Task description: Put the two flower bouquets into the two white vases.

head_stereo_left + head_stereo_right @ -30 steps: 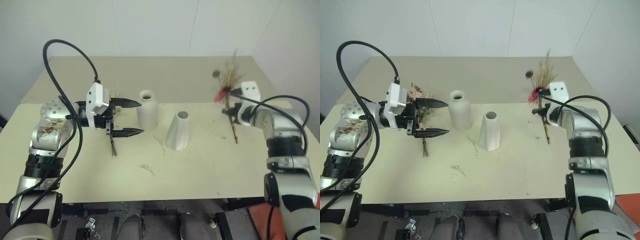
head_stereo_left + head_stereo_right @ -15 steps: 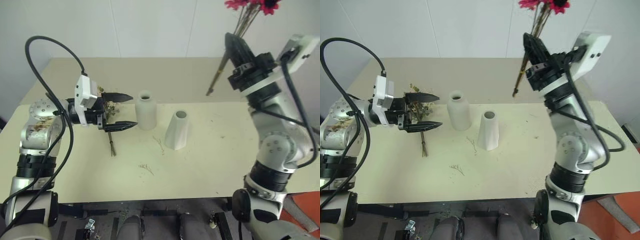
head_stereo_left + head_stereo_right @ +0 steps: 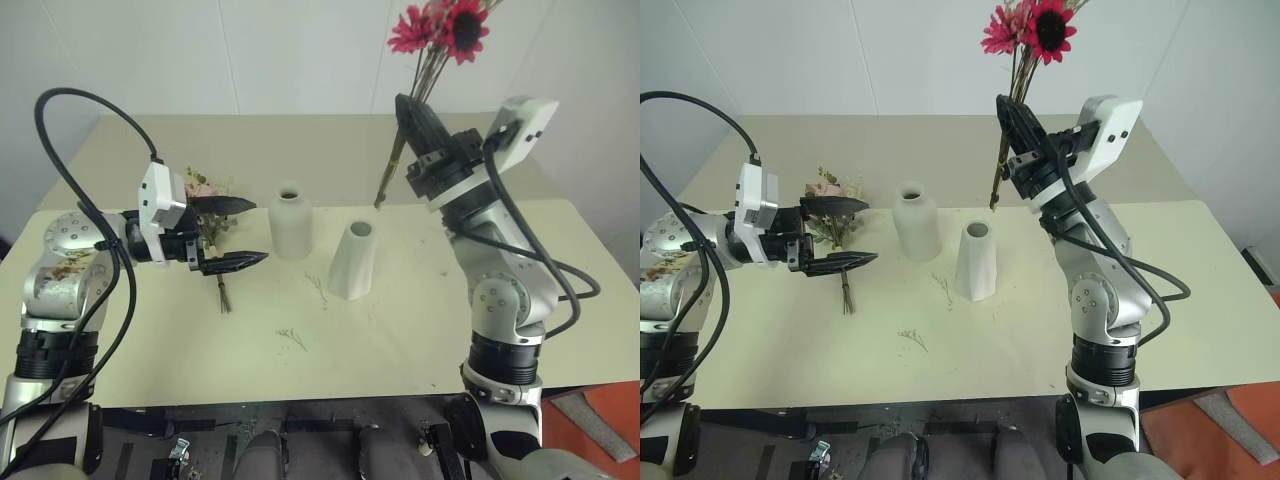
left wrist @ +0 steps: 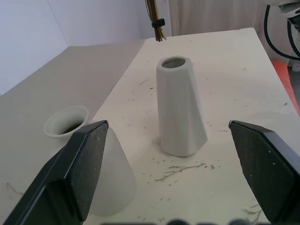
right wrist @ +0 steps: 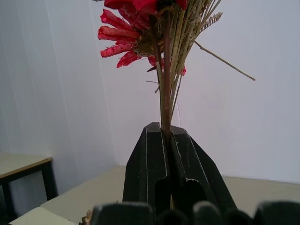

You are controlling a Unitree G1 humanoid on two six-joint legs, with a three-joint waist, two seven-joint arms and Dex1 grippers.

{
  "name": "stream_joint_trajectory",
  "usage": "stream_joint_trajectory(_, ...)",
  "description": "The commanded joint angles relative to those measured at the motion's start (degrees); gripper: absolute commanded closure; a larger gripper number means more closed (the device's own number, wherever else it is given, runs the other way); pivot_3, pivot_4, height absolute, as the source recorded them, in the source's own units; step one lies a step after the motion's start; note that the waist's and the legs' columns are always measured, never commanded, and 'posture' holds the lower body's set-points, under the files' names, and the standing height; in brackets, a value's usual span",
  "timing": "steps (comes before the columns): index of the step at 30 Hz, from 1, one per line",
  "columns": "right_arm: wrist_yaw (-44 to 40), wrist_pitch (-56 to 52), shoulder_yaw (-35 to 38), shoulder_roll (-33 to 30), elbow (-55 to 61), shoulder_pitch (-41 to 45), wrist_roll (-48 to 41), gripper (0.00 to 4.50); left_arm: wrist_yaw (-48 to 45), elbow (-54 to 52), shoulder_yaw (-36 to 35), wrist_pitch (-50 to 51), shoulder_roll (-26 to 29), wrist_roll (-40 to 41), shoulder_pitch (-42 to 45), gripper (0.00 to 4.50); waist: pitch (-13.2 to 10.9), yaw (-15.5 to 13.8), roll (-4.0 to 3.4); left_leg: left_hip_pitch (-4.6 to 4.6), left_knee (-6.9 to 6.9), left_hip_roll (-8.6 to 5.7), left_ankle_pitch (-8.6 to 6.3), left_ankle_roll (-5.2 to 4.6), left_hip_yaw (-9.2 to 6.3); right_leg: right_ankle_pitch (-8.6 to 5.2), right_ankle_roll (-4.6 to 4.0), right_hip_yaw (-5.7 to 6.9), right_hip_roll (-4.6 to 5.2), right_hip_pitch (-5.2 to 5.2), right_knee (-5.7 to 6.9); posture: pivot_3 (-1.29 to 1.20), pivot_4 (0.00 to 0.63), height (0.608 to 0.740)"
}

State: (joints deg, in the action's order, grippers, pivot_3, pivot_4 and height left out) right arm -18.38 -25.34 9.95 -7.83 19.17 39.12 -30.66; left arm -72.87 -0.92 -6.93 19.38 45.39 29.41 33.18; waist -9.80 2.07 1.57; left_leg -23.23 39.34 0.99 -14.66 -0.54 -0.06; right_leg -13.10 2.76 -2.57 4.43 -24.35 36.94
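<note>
Risk: your red bouquet [image 3: 440, 30] hangs by thin stems; the stem ends [image 3: 381, 197] sit above and behind the cone vase [image 3: 355, 260], so a skewed descent may miss its mouth or tip it.
Right gripper [image 3: 412, 122]: raised, angled upward, clamped on the stems.
Left gripper [image 3: 240, 232]: level, jaws wide, empty, beside the bottle vase [image 3: 291, 222].
Pale bouquet [image 3: 210, 200]: flat on the table [image 3: 400, 340], under the left jaws.
</note>
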Motion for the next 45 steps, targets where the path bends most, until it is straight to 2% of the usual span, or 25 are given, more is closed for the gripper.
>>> stream_joint_trajectory(1,0.9,1.4,-0.9,0.6,3.9,-0.5,-1.3,4.48,0.7,-2.0,-1.6,0.4,0.8,1.3,0.5,0.0,0.0,0.1,0.0,0.0,0.0,0.0,0.0,0.0,0.0,0.0,0.0,0.0,0.0,0.0,0.0,0.0,0.15,0.74)
stream_joint_trajectory(22,1.1,4.5,-5.9,2.1,2.4,-5.5,1.2,4.48,0.7,-1.6,-1.3,0.1,0.6,1.0,0.8,0.0,0.0,0.3,0.0,0.01,-0.04,0.0,0.0,0.0,0.0,0.0,0.0,0.0,0.0,0.0,-0.04,0.0,0.15,0.74)
stream_joint_trajectory(41,-2.3,13.1,-11.4,3.3,-0.5,-12.8,7.1,4.48,1.8,-1.9,-1.6,-0.6,0.1,1.1,0.3,0.0,0.0,0.4,0.0,0.02,-0.07,0.01,0.0,0.01,0.0,0.0,0.0,0.0,-0.01,0.0,-0.06,0.0,0.15,0.74)
stream_joint_trajectory(42,-2.5,13.3,-11.6,3.4,-0.7,-13.0,7.1,3.94,1.9,-1.8,-1.6,-0.7,0.1,1.1,0.4,0.0,0.0,0.4,0.0,0.02,-0.07,0.0,0.0,0.01,0.0,0.0,0.0,0.0,-0.01,0.0,-0.06,0.0,0.15,0.74)
stream_joint_trajectory(45,-3.2,14.0,-12.1,3.6,-0.9,-14.1,7.1,3.03,2.0,-1.8,-1.5,-0.9,-0.2,1.1,0.4,0.0,0.0,0.4,0.0,0.03,-0.07,0.01,0.01,0.01,0.0,0.0,0.0,-0.01,-0.01,0.0,-0.05,0.0,0.15,0.74)
